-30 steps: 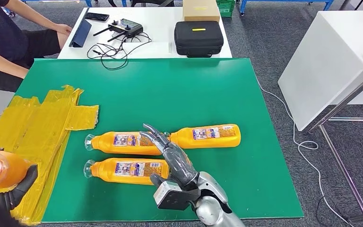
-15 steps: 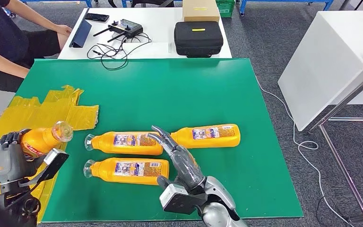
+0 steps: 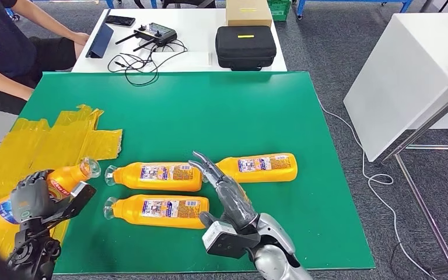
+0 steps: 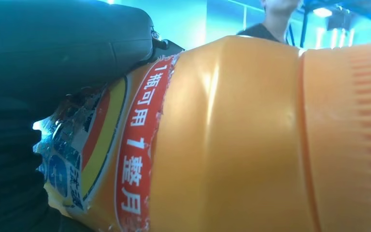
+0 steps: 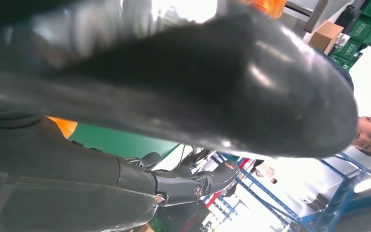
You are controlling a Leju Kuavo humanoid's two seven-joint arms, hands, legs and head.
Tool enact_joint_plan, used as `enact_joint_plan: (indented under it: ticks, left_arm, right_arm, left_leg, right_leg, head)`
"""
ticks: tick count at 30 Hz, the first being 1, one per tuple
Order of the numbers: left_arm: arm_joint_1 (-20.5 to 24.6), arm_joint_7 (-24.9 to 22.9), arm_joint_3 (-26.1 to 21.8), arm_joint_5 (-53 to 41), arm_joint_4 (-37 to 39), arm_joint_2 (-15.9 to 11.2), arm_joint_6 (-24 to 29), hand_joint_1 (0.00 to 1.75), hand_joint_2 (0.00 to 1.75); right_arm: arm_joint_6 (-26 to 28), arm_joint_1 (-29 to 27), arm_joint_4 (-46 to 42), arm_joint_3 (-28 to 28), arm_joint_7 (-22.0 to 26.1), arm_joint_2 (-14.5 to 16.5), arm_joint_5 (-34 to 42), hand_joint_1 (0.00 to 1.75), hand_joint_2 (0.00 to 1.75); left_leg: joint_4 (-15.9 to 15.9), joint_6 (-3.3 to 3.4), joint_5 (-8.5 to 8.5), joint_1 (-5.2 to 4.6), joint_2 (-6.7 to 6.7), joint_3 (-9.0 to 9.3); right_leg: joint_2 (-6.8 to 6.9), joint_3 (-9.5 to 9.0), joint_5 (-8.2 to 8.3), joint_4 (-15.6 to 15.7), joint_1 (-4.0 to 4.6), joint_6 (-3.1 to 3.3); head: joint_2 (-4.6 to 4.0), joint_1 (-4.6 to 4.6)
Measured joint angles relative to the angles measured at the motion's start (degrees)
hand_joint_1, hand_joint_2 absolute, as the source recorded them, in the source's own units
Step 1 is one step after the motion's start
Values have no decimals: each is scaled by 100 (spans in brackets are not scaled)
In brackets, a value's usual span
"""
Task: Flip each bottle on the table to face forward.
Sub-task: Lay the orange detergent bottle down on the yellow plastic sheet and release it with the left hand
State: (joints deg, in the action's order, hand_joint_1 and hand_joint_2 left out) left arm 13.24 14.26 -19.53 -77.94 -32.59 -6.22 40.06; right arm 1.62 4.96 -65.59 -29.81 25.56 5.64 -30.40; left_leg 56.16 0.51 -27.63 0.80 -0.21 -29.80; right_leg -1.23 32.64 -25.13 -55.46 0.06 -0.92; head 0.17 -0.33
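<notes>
- Four orange bottles were in play: one was gripped by the left hand (image 3: 30, 198), and three lay on their sides on the green table (image 3: 210, 111).
- The held bottle (image 3: 46, 188) lay about level on the yellow tape patch (image 3: 41, 146) at the table's left, its clear cap pointing toward the table's middle; a red-bordered label with a blue patch showed on its body.
- In the left wrist view that same bottle (image 4: 251, 140) sat right against the dark fingers (image 4: 53, 43), which wrapped it tightly.
- The far-left lying bottle (image 3: 154, 176) and the near bottle (image 3: 157, 210) lay parallel, caps toward the tape patch, their printed labels facing up.
- The far-right bottle (image 3: 259, 167) lay in line with the far-left one, its label also up; its cap end was hidden behind the right hand (image 3: 227, 195).
- That right hand hovered low over the gap between the three bottles, fingers stretched out, apart and holding nothing, fingertips (image 3: 201, 158) near the far bottles' meeting ends; whether they touched a bottle I could not tell.
- Beyond the green table stood a white table (image 3: 204, 35) with a black case (image 3: 245, 46), a cardboard box (image 3: 248, 11), a controller (image 3: 154, 34) and cables.
- A person (image 3: 11, 52) in dark clothes sat at the far left corner.
</notes>
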Motion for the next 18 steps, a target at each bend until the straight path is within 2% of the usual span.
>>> enact_joint_plan:
  ticks: [7, 11, 13, 17, 18]
  left_arm:
    - [145, -47, 126, -21, 292, -42, 13, 175, 175]
    - [328, -300, 236, -235, 595, -81, -96, 0, 175]
    - [444, -479, 309, -331, 745, -103, -244, 0, 175]
    - [576, -530, 369, -280, 947, -157, -524, 0, 0]
    - [570, -496, 374, -239, 970, -167, -560, 0, 0]
  right_arm:
    - [9, -3, 37, 0, 7, -35, -1, 0, 0]
    - [41, -39, 39, 0, -50, -35, -17, 0, 0]
    - [44, -79, 39, 0, -95, -34, -42, 0, 0]
    - [43, -147, 39, 0, -163, -12, -159, 0, 0]
    - [42, -158, 38, 0, -177, -2, -190, 0, 0]
  left_leg:
    - [0, 0, 0, 1, 0, 1]
    - [0, 0, 1, 1, -1, 1]
    - [0, -1, 1, 1, -3, 2]
    - [0, -1, 1, 0, -2, 5]
    - [0, -1, 1, 0, -1, 5]
  right_leg:
    - [0, 0, 0, -1, 0, 0]
    - [1, -2, 0, -1, 1, 0]
    - [3, -4, 0, -3, 0, 0]
    - [2, -6, 0, -8, -4, 0]
    - [2, -6, 0, -8, -4, 0]
  head:
    - [0, -2]
    - [0, -2]
    - [0, -1]
    - [0, -2]
    - [0, -1]
